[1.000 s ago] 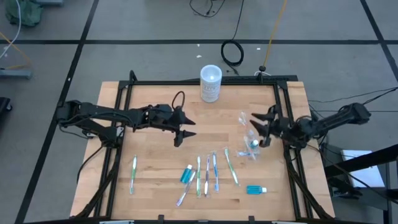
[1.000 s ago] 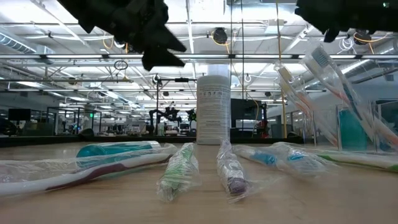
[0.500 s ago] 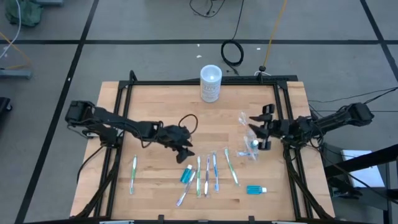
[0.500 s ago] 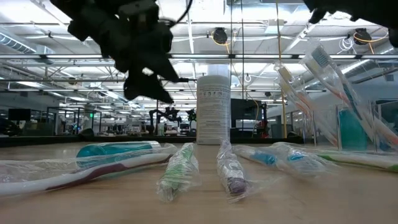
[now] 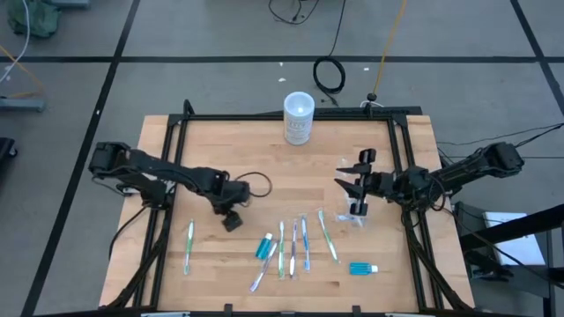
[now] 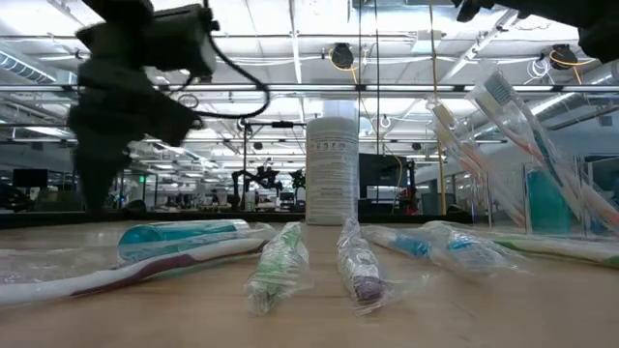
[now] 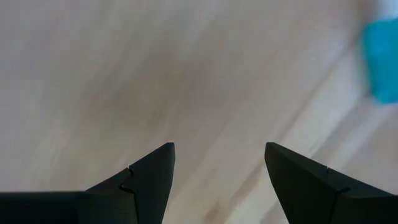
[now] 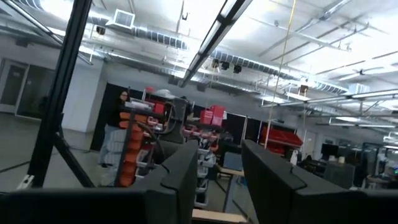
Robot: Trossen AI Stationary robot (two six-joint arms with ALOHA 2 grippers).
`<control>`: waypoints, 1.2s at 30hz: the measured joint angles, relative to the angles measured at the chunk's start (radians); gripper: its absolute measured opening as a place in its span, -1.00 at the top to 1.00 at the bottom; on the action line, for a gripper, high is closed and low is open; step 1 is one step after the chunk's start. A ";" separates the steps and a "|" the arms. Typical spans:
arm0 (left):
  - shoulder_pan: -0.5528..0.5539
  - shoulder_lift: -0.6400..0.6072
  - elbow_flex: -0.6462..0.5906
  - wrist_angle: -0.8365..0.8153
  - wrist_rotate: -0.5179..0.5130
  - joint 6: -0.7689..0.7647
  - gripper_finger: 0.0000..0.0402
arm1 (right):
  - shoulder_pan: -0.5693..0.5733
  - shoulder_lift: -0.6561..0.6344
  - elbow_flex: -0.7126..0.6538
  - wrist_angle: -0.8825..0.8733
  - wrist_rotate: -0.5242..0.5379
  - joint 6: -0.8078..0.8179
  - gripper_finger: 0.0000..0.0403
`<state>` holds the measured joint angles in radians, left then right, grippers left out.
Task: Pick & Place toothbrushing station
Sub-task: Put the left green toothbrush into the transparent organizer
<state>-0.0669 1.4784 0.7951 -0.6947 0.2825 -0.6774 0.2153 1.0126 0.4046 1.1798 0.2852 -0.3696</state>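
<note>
Several slim wrapped toothbrushes [image 5: 294,249] lie flat on the wooden table near its front, and one [image 5: 189,245] lies apart at the left. A teal tube [image 5: 263,246] lies among them; another [image 5: 362,268] lies at the right front. The small clear cup [image 5: 356,211] stands at the right with brushes [image 6: 503,116] leaning in it and a teal tube inside. My left gripper [image 5: 232,222] is open, pointing down just above bare wood left of the brushes; the teal tube shows at the edge of its wrist view [image 7: 380,62]. My right gripper [image 5: 351,172] is open high above the cup, pointing toward the table's left.
A frosted cylindrical container with a white lid [image 5: 299,119] stands at the far edge, also in the low view [image 6: 332,169]. A black frame [image 5: 397,167] runs along the table's sides. Bare wood lies between the two arms.
My left gripper has gone from the table's middle down and toward the near left, tipping to point down at the wood beside the brushes. My right gripper has gone a little toward the table's left, over the cup. The brushes, tubes and cup have stayed in place.
</note>
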 joint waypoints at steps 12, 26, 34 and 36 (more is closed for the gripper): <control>-0.282 -0.131 0.000 -0.246 -0.154 -0.341 -0.28 | 0.000 -0.018 0.000 0.028 0.000 -0.111 0.42; -0.686 -0.116 -0.009 -0.285 -0.121 -1.036 -0.28 | 0.000 -0.024 -0.001 0.050 0.000 -0.170 0.42; -0.808 -0.116 -0.068 -0.192 -0.066 -1.348 -0.28 | 0.000 -0.024 -0.001 0.049 0.000 -0.168 0.42; -0.832 -0.116 -0.102 -0.117 -0.070 -1.392 -0.28 | 0.000 -0.024 -0.001 0.047 0.000 -0.168 0.42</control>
<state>-0.8986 1.3621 0.6930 -0.8118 0.2120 -2.0691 0.2150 0.9882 0.4038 1.2272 0.2855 -0.5373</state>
